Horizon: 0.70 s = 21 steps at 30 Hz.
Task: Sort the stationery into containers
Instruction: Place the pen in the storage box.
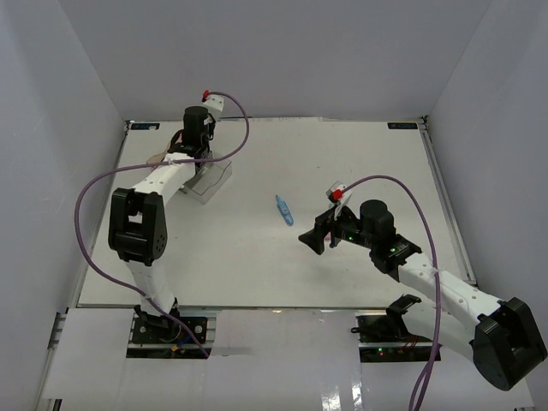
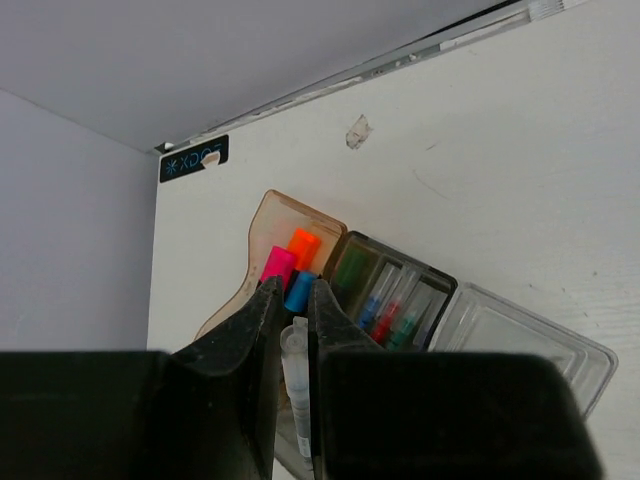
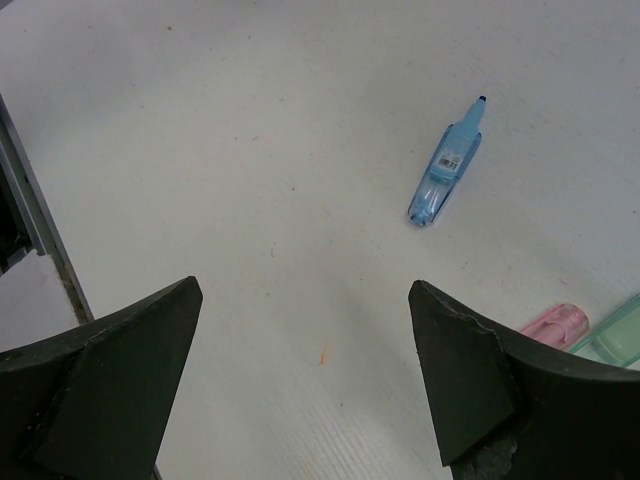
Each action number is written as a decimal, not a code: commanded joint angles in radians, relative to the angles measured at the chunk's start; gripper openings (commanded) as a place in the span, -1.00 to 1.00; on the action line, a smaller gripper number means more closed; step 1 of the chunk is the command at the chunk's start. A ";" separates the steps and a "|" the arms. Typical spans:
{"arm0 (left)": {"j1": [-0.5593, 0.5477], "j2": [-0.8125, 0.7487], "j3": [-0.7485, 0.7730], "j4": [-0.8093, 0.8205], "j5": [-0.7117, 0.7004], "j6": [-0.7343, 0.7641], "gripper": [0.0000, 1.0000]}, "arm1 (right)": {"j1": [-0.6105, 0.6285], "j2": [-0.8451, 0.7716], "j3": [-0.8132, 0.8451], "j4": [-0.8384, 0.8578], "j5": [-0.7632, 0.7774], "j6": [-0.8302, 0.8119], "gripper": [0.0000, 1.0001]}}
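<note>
A white table sits inside pale grey walls. Near its far left corner lies the tray, a see-through organiser with an amber, a smoky grey and a clear compartment side by side. The left wrist view shows the amber compartment holding highlighters with pink, orange and blue caps. The grey one next to it holds a green-capped highlighter and several thin pens with blue, red and green parts.

Right above the tray hangs the left gripper, its jaws clenched on a clear pen that points down toward the amber compartment. From above, the left gripper hides part of the tray.

Well apart from the tray, near the middle of the table, a blue marker lies flat. The right gripper hovers just beside it, on its near right, with its jaws spread wide and nothing between them. Its wrist camera sees the blue marker ahead, and a pink marker and a mint marker side by side at the lower right edge of the view.

A purple cable loops beside the left arm.
</note>
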 commanded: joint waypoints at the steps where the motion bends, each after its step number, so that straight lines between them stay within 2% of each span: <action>1: 0.005 0.047 0.044 0.047 0.001 0.033 -1.00 | -0.002 -0.011 -0.008 0.015 0.009 -0.014 0.82; 5: 0.009 0.113 0.042 0.037 0.009 0.004 -1.00 | -0.004 -0.008 -0.008 0.016 0.024 -0.014 0.82; 7: 0.010 0.132 0.030 0.037 0.001 -0.008 -0.94 | -0.002 -0.009 -0.011 0.016 0.046 -0.012 0.82; 10: 0.010 0.145 0.018 0.035 -0.013 -0.030 -0.35 | -0.004 -0.012 -0.010 0.004 0.079 -0.008 0.84; 11: 0.012 0.141 0.016 0.033 -0.014 -0.041 -0.06 | -0.004 -0.011 -0.010 -0.002 0.092 -0.006 0.85; 12: 0.010 0.135 0.018 0.026 -0.014 -0.047 0.08 | -0.004 -0.011 -0.008 -0.007 0.104 -0.006 0.85; 14: 0.010 0.113 0.024 0.020 -0.016 -0.060 0.29 | -0.002 -0.006 -0.002 -0.026 0.153 -0.006 0.86; 15: 0.010 0.083 0.029 -0.002 -0.014 -0.089 0.46 | -0.002 -0.003 0.001 -0.033 0.171 -0.003 0.87; 17: 0.010 0.041 0.038 -0.048 0.004 -0.125 0.61 | -0.002 0.003 0.012 -0.057 0.233 0.011 0.88; 18: 0.010 -0.008 0.038 -0.075 0.015 -0.171 0.77 | -0.004 0.008 0.016 -0.071 0.254 0.015 0.89; 20: 0.010 -0.063 0.027 -0.109 0.049 -0.224 0.96 | -0.004 0.029 0.036 -0.126 0.345 0.046 0.92; 21: 0.010 -0.121 0.022 -0.149 0.062 -0.281 0.96 | -0.004 0.047 0.044 -0.148 0.368 0.060 0.93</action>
